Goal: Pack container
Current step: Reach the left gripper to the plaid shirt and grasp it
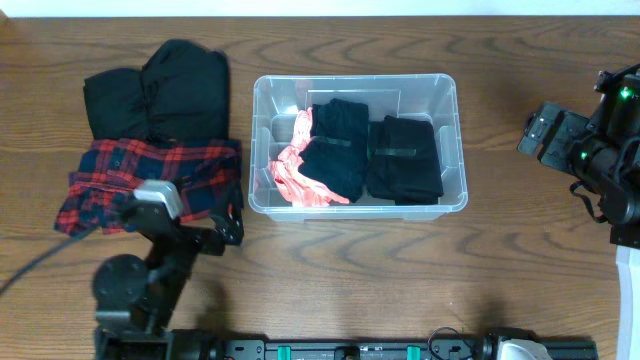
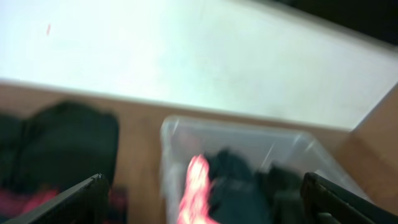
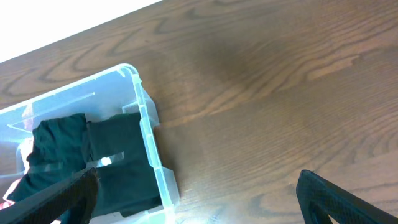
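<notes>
The clear plastic container (image 1: 452, 150) stands at the table's middle and holds two folded black garments (image 1: 403, 158) and a pink cloth (image 1: 296, 178) at its left end. It also shows blurred in the left wrist view (image 2: 180, 134) and sharp in the right wrist view (image 3: 144, 134). A red plaid shirt (image 1: 140, 178) and a black garment (image 1: 160, 92) lie to its left. My left gripper (image 1: 232, 228) is open and empty by the plaid shirt's near corner. My right gripper (image 1: 530, 133) is open and empty, to the right of the container.
The wooden table (image 1: 330, 270) runs to a white edge at the back. The left arm's base (image 1: 125, 290) stands at the front left. The right arm (image 1: 615, 150) is at the right edge.
</notes>
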Action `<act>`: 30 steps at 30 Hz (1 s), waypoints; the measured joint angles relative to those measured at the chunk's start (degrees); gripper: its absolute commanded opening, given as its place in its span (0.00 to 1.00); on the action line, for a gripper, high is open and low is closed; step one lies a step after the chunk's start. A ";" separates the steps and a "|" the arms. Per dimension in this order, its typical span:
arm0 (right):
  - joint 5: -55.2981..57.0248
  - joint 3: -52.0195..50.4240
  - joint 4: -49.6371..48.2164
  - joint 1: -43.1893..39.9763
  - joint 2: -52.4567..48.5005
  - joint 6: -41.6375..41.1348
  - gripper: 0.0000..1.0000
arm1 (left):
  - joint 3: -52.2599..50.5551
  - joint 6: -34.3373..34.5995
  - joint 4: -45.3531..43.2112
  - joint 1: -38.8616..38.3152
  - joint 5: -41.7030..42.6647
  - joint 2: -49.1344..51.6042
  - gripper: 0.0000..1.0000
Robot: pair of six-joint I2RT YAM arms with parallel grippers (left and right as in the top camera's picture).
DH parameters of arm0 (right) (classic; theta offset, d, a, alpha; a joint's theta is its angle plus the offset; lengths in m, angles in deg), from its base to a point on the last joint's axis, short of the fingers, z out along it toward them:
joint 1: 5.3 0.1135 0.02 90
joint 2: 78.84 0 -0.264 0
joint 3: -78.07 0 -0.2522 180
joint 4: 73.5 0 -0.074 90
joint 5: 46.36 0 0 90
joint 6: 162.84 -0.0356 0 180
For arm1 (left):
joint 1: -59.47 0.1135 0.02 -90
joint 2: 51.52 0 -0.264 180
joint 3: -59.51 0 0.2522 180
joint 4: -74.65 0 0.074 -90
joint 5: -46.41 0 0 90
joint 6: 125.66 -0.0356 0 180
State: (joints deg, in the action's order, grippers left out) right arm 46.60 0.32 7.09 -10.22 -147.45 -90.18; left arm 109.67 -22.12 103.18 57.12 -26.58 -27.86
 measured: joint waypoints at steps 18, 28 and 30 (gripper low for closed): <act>0.00 0.00 0.00 0.00 0.00 0.00 0.99 | 32.74 13.29 37.81 29.51 -16.85 34.97 0.98; 0.00 0.00 0.02 0.00 0.00 0.00 0.99 | 32.83 6.82 40.09 54.34 2.82 60.96 0.98; 0.00 0.00 0.02 0.00 0.00 0.00 0.99 | 32.83 5.66 39.60 55.67 5.20 65.53 0.98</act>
State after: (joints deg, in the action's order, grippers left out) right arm 46.60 0.32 7.11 -10.22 -147.45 -90.18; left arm 142.50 -16.46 142.78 112.79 -21.37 37.66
